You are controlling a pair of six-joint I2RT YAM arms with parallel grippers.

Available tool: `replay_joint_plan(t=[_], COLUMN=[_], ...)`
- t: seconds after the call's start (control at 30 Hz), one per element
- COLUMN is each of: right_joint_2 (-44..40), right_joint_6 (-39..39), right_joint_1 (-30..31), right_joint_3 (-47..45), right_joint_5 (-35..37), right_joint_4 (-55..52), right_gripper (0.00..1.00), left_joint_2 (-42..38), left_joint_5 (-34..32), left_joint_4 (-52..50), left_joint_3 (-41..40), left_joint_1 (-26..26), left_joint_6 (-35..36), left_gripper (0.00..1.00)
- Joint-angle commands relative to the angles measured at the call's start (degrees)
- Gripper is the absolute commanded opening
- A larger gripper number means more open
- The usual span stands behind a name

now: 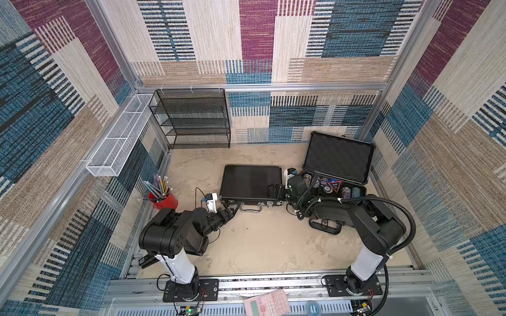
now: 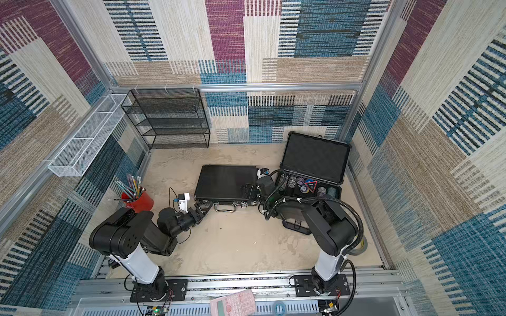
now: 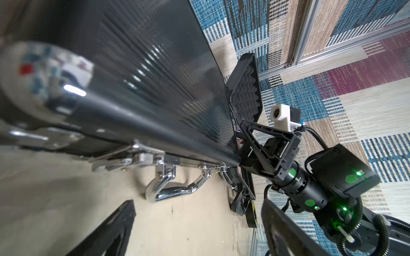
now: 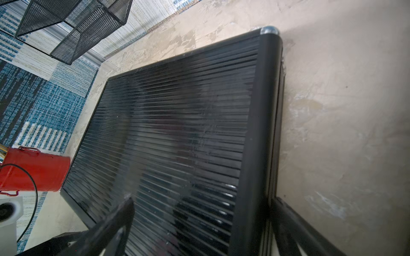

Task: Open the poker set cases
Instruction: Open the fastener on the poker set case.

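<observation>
**Slim ribbed case shut; thick case open beside it**

The slim case is laid flat on the mottled, sand-coloured desk with its lid down. Its black top is finely ribbed and its edges are rounded and glossy. A domed silver corner cap is seen at a far corner. Along its near edge, chromed latches and a bent chromed handle are fitted.

Just right of the slim case, the thick case is set with its lid raised and lined with wavy egg-crate foam. Round poker chips are packed in rows in its tray.

The left hand is placed at the near left corner of the slim case, its fingers spread with nothing between them. The right hand is placed at the slim case's right end, fingers wide apart. One finger is laid over the ribbed lid and the other beside the rounded side edge. Whether the case is touched cannot be told.

Left of the slim case a red cylindrical cup of pencils is stood. Behind the slim case, a black wire-mesh rack is set against the wall.
</observation>
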Motion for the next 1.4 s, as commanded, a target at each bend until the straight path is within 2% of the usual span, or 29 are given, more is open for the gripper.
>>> replay_joint_plan(t=[0.0, 0.17, 0.5, 0.73, 0.87, 1.0, 1.1, 1.17, 1.37], right_joint_2=[0.6, 1.4, 1.4, 1.1, 1.1, 1.3, 1.7, 1.9, 1.8], right_joint_6=[1.2, 0.9, 1.2, 1.2, 1.2, 1.3, 1.2, 1.2, 1.0], right_joint_1=[-0.1, -0.1, -0.1, -0.1, -0.1, -0.1, -0.1, -0.1, -0.1], right_joint_3=[-0.9, 0.0, 0.4, 0.2, 0.1, 0.2, 0.4, 0.6, 0.9], right_joint_5=[1.1, 0.7, 0.6, 0.7, 0.7, 0.6, 0.4, 0.4, 0.4], right_joint_4=[-12.2, -12.7, -12.7, -12.5, -12.3, -12.1, -12.0, -12.1, -12.1], right_gripper=[0.97, 0.97, 0.97, 0.97, 0.97, 0.97, 0.97, 0.97, 0.97], left_joint_2=[2.3, 2.3, 0.3, -5.2, -12.9, -24.6, -27.2, -25.9, -18.0], left_joint_5=[-1.0, -5.0, -8.0, -9.1, -9.7, -11.4, -11.5, -9.4, -5.0], left_joint_4=[0.3, 0.3, -0.4, -7.8, -19.0, -42.0, -49.0, -48.7, -39.7], left_joint_3=[-0.2, -2.2, -5.0, -4.4, -2.7, 2.5, 5.2, 6.4, 6.7], left_joint_1=[0.2, 0.3, 0.7, 0.7, 0.7, 0.7, 0.8, 0.8, 0.9], left_joint_6=[-1.0, -0.2, 0.0, 0.9, 4.2, 11.6, 16.1, 16.7, 15.0], left_gripper=[0.91, 0.92, 0.92, 0.93, 0.93, 0.99, 1.0, 1.0, 0.99])
